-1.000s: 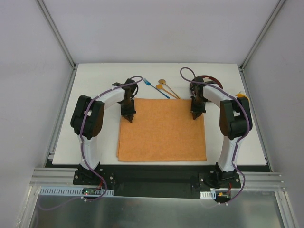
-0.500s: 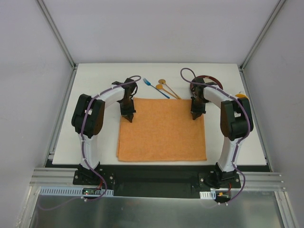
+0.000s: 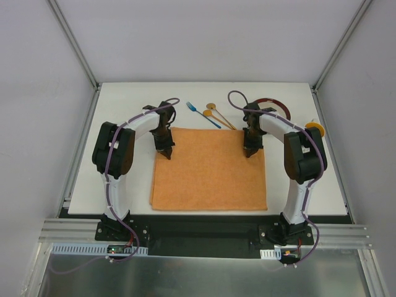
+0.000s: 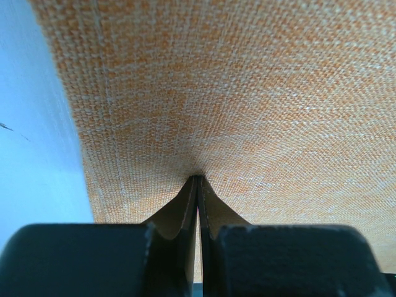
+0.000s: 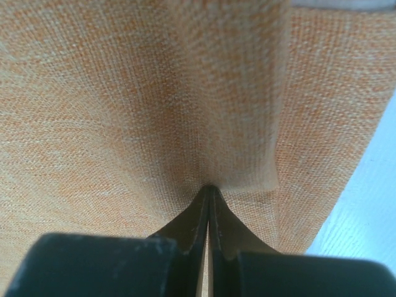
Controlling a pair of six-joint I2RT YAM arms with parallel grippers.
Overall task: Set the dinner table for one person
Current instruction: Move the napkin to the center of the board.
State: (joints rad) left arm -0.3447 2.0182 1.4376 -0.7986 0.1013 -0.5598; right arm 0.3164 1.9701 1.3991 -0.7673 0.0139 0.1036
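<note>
The orange cloth placemat lies flat in the middle of the white dinner table. My left gripper stands tip-down near the mat's far left corner. My right gripper stands tip-down near the far right corner. In the left wrist view the gripper is shut, and the weave of the placemat puckers at its tips. In the right wrist view the gripper is shut, and a raised fold of the placemat runs away from its tips.
Behind the mat lie a blue fork and two gold spoons. A dark red plate sits at the back right, partly hidden by the right arm. A yellow cup shows beside the right elbow. Grey frame posts rise at the far corners.
The right gripper has shifted a little to the left. The placemat has slid left with it.
</note>
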